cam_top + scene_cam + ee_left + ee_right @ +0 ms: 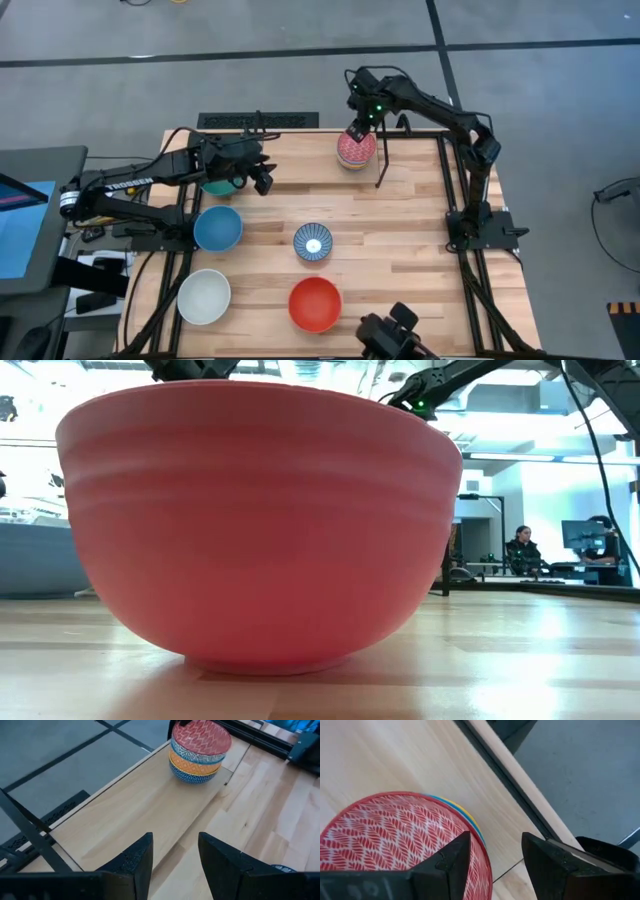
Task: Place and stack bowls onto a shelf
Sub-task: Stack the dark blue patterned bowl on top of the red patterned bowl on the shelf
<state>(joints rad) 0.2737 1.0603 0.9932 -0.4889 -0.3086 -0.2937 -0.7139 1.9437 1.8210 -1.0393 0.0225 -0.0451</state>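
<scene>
A stack of three bowls (356, 148) stands on the shelf's light plank (300, 143) at the table's far edge, with the pink-red patterned bowl (395, 835) on top, yellow under it and blue lowest (192, 774). My right gripper (495, 865) is open just above this stack, its fingers on either side of the top bowl's rim. My left gripper (175, 865) is open and holds nothing, hovering over the plank's left part and over a green bowl (215, 186) that the arm half hides. The blue (217, 228), blue-and-white (313, 242), white (204, 296) and red (315, 304) bowls sit upright on the table. My right gripper comes from above with open fingers astride the rim (485, 852) of the pink-red patterned bowl, which rests on the stack. I cannot tell whether a finger (452, 862) touches the rim.
The red bowl (250, 530) fills the low view. A black upright rod (382, 160) stands just right of the stack, and black frame rods run along the table's edges. The plank between the two grippers is bare (135, 805). People sit in the room beyond the table.
</scene>
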